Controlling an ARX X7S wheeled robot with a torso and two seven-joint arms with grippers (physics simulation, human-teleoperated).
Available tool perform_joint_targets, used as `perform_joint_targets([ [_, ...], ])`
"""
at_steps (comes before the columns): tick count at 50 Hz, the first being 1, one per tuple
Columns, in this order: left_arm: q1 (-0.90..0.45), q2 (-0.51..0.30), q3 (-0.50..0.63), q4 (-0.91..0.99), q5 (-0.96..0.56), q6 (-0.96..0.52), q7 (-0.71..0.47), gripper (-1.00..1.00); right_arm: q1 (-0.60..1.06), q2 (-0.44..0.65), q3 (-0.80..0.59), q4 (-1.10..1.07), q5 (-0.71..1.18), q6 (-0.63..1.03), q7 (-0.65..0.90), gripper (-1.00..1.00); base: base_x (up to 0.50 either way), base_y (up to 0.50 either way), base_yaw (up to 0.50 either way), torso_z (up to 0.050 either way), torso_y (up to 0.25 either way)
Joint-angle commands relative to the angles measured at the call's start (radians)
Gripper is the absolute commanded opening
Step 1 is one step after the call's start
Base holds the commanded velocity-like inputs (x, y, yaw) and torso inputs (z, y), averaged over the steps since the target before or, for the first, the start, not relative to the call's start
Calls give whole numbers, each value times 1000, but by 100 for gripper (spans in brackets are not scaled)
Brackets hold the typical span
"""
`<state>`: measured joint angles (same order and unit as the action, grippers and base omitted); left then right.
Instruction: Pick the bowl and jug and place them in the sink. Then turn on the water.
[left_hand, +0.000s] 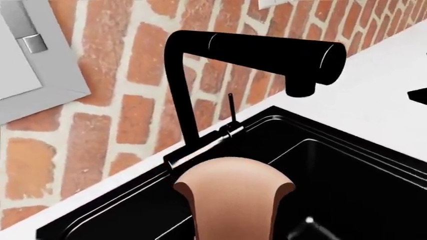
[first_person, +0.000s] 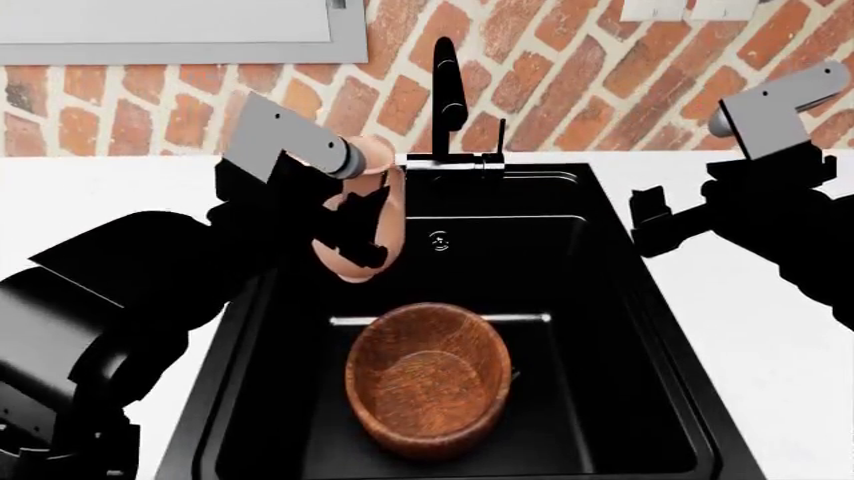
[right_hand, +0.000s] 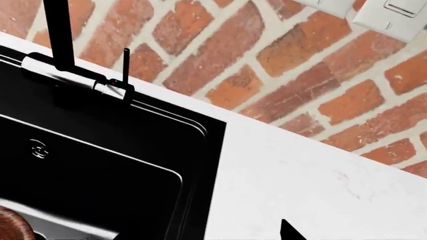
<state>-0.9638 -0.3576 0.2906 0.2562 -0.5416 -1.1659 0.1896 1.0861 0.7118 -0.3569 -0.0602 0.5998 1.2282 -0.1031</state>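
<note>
The pale terracotta-pink jug (first_person: 371, 205) hangs in my left gripper (first_person: 358, 228), which is shut on it above the left back part of the black sink (first_person: 627, 330). In the left wrist view the jug's neck and flared lip (left_hand: 233, 192) point toward the tall black faucet (left_hand: 253, 50). The reddish-brown wooden bowl (first_person: 427, 385) lies on the sink floor, tilted toward me. My right gripper (first_person: 654, 225) is open and empty over the sink's right rim. Both of its fingertips (right_hand: 290, 231) show in the right wrist view, one above the sink and one above the white counter (right_hand: 300, 175).
The faucet (first_person: 447, 90) stands at the sink's back rim with a thin upright lever (right_hand: 125, 65) beside its base. A brick wall (first_person: 561, 90) runs behind. A grey panel (first_person: 174, 30) hangs at top left and white wall plates (right_hand: 393, 15) at top right.
</note>
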Motion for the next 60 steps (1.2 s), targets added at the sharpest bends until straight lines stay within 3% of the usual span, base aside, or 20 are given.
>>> perform_joint_targets([
  [1,-16,-4,40,58,18,-23,49,-100,3,-7,1,3,-13,7,-23,100,0,0,0,0,10],
  [16,-100,-26,186,76,-12,-129,117,-100,1,1,8,-1,-3,10,-25,100,0,0,0,0,1],
  [35,-123,-16,343,57,-12,-129,170,-100,7,15,15,0,10,18,-32,100,0,0,0,1,1],
  [60,-88,-1,430,21,4,-77,178,-100,12,28,17,-11,19,34,-24,100,0,0,0,0,2],
])
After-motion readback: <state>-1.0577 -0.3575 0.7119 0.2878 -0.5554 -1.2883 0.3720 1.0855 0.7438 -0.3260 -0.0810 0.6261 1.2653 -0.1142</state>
